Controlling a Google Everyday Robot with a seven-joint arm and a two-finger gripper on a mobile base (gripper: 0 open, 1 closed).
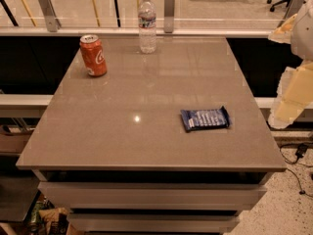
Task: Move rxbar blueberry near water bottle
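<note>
The rxbar blueberry (pixel 205 118), a flat dark blue wrapper with white lettering, lies on the grey table (pixel 146 131) at the right, near the front. The water bottle (pixel 147 23), clear with a white cap and a label band, stands upright at the table's back edge, near the middle. My gripper (pixel 289 99) shows as pale cream parts at the right edge of the view. It is beyond the table's right side, to the right of the bar and apart from it. It holds nothing that I can see.
An orange soda can (pixel 93 55) stands upright at the back left of the table. A glass railing with metal posts (pixel 169 6) runs behind the table. Cables (pixel 298 155) lie on the floor at the right.
</note>
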